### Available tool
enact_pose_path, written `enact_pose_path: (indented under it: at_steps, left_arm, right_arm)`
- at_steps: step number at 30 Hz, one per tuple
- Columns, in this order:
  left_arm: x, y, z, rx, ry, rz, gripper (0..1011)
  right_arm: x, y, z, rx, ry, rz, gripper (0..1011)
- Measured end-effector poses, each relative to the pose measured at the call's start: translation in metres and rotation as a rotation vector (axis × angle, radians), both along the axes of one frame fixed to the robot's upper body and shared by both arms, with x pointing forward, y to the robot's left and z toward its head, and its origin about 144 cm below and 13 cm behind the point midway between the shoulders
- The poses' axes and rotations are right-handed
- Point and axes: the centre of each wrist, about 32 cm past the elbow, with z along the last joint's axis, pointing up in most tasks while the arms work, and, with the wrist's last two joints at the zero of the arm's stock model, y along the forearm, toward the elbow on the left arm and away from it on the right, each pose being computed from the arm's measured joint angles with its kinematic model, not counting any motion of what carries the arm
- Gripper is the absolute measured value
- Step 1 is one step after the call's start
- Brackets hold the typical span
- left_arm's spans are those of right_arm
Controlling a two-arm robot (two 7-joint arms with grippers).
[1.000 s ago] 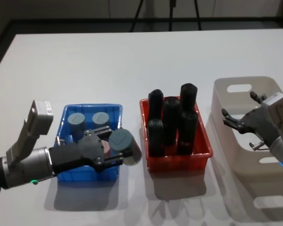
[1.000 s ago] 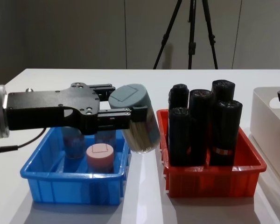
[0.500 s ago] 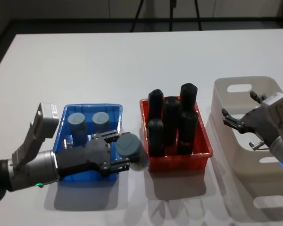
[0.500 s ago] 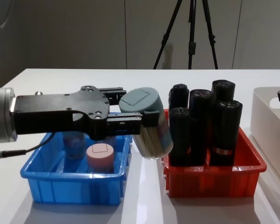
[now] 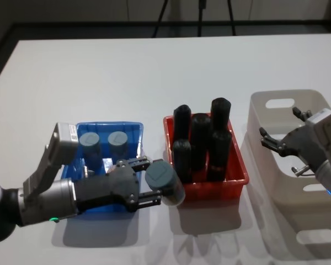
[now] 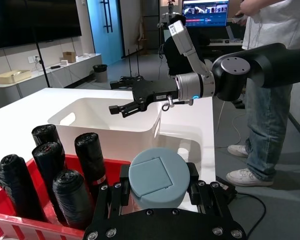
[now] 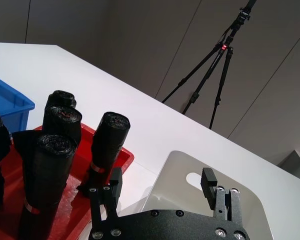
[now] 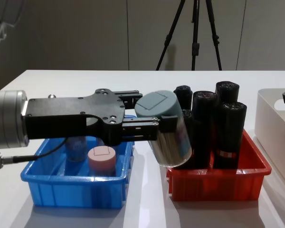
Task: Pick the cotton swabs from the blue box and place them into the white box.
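Crucially, the left pincer (image 5: 147,182) is clamped on one grey-blue swab tub (image 5: 164,181), its fingers pressing the clear body just under the lid. The tub hangs above the table (image 5: 127,72), over the gap between the blue box (image 5: 138,132) and the red tray (image 5: 209,187). Its long axis is tilted: in the chest view the flat lid faces up and back toward the robot, and the base leans toward the black rolls (image 5: 200,138), close to them.

From the tub, the white box (image 5: 311,96) lies well off to the robot's right, with the red tray and its upright rolls between. The carry therefore looks as though it must pass sideways over or in front of those rolls, and the leaning base is the part likeliest to clip one.

The right pincer (image 6: 122,96) is nearer the goal, hovering over the white box with its fingers apart and nothing in them.

Two grey-blue tubs (image 5: 90,141) and a pink tub (image 8: 101,159) stand in the blue box.
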Motion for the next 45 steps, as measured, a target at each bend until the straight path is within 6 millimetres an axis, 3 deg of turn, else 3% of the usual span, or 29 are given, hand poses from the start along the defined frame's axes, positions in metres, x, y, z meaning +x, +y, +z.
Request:
enact_pose_path:
  at_steps: [38,45]
  left_arm:
    - [0.0000,-0.0014,0.0000,0.002,-0.001,0.000,649]
    - [0.0000,-0.0013,0.0001,0.002,-0.001,0.000,649]
  right_arm:
    - [0.0000,0.0000,0.0000,0.000,0.000,0.000,1001]
    - [-0.0028,-0.0003,0.0010,0.014,0.001,0.065,1001]
